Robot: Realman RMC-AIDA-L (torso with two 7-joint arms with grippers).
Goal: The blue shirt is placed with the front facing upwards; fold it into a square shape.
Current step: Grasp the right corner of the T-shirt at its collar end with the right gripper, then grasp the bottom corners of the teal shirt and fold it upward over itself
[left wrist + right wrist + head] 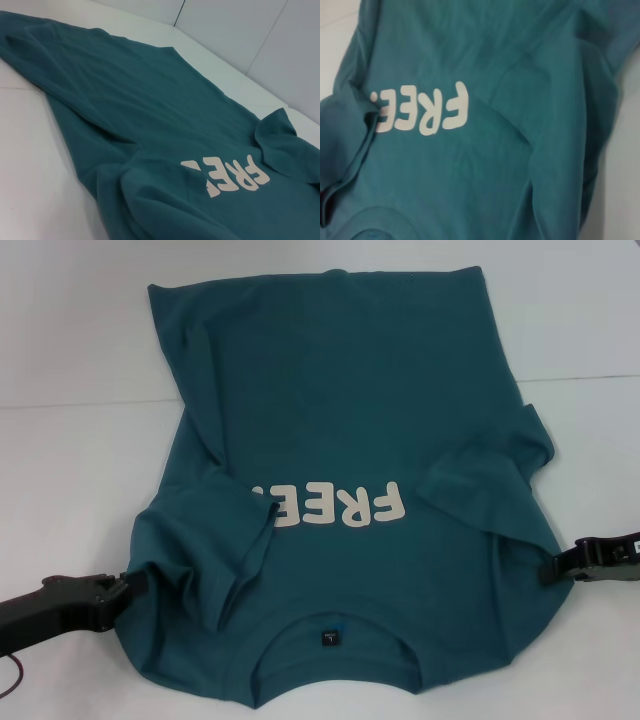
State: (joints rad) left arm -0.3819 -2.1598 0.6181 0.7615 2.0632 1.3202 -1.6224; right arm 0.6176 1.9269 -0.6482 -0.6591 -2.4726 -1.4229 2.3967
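Note:
The blue shirt (pixel 380 400) lies flat on the white table, front up, with the collar and its small dark neck label (pixel 329 638) at the near edge. Cream letters "FREE" (pixel 335 505) cross the chest, and the left sleeve hides their last part. Both sleeves are folded inward over the body: the left one (pixel 215 540) and the right one (pixel 490 475). My left gripper (pixel 122 592) touches the bunched cloth at the shirt's near left edge. My right gripper (pixel 552 568) meets the near right edge. The left wrist view shows the shirt (pixel 125 100), as does the right wrist view (pixel 495 165), but neither shows fingers.
White table (pixel 80 460) surrounds the shirt on both sides, and a seam line runs across it at the back. A thin red cable (pixel 12 680) hangs under my left arm at the lower left corner.

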